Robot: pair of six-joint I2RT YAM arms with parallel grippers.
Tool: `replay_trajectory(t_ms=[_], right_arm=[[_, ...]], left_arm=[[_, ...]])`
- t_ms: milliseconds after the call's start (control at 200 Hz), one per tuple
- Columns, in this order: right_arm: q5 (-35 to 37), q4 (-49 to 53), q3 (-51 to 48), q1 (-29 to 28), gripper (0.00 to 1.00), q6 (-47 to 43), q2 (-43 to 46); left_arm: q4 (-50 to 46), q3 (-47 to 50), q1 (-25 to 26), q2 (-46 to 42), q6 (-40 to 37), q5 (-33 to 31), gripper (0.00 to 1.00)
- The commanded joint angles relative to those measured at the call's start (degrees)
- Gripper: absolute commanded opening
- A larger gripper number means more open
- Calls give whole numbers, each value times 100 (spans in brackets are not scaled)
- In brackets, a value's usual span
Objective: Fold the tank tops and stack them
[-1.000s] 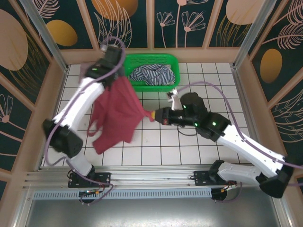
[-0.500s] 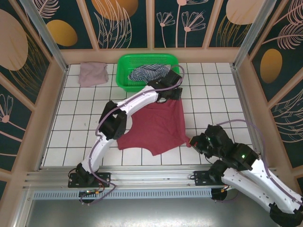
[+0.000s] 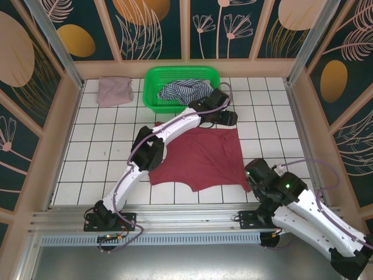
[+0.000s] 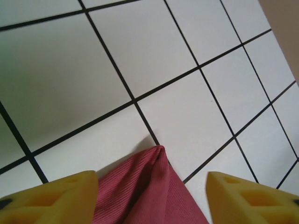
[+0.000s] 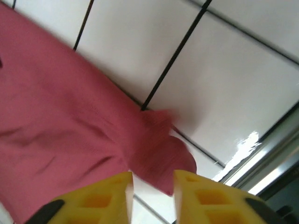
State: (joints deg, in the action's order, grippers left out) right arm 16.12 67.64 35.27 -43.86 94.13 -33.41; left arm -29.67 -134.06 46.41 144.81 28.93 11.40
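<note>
The table in front of the pink top lies bare, and so do the tiles right of the green basket (image 3: pixel 152 79), up to the wooden side rail (image 3: pixel 304 125). The left arm (image 3: pixel 175 128) slants across the middle, over the far edge of the flat maroon top (image 3: pixel 204 163), barring a straight pass. The folded pink top (image 3: pixel 113 90) fills the far left corner, and the right arm (image 3: pixel 303 201) crowds the near right.

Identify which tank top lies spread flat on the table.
The maroon top, spread open in the middle. The striped top is bunched in the basket; the pink top sits folded at the far left.
</note>
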Motion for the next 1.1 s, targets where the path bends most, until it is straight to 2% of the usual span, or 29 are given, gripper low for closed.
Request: replay_trajectory(t_ms=[0, 40, 95, 150, 215, 240, 255, 290, 360, 390, 460, 566, 701, 856, 1091], right_arm=[[1064, 709, 441, 124, 38, 729, -121], [1258, 802, 566, 227, 44, 684, -178], [1423, 915, 721, 470, 46, 519, -263], [1436, 608, 851, 809, 49, -249, -323], [1438, 271, 1004, 1116, 51, -801, -451], [1407, -135, 1011, 1206, 51, -1257, -487], [1355, -486, 977, 1220, 51, -1826, -491], [929, -1576, 874, 1447, 51, -2973, -555], [-298, -2894, 816, 2000, 51, -4356, -1113], [-810, -3192, 869, 2126, 52, -4677, -1464], [-1361, -3653, 1028, 2128, 53, -5379, -2247], [-1663, -4215, 1160, 2032, 54, -5986, -3028], [-1375, -4322, 1499, 2055, 57, -6587, -4137], [-1626, -4766, 1745, 2110, 56, -6518, -4984], [-1570, -5331, 2121, 2213, 49, -6167, -6019]], left_arm=[[-144, -151, -26, -710, -321, -39, 70], [-280, -111, -37, -903, -386, -152, 71], [-615, 81, -76, -1186, -394, -324, 72], [-969, 572, -103, -1552, -362, -562, 72], [-1006, 1763, -106, -2192, -363, -846, 72], [-854, 2321, -113, -2493, -321, -894, 72], [-735, 2682, -129, -2698, -285, -894, 72], [-438, 3471, -176, -3140, -120, -849, 72], [-26, 4765, -326, -3843, 294, -784, 71], [68, 5182, -375, -4082, 382, -844, 71], [296, 5961, -452, -4546, 583, -838, 71], [851, 7020, -501, -5125, 864, -706, 71], [1342, 7992, -654, -5292, 1001, -520, 70], [1376, 8492, -670, -5500, 1181, -354, 70], [1042, 9124, -669, -5906, 1323, -199, 70]])
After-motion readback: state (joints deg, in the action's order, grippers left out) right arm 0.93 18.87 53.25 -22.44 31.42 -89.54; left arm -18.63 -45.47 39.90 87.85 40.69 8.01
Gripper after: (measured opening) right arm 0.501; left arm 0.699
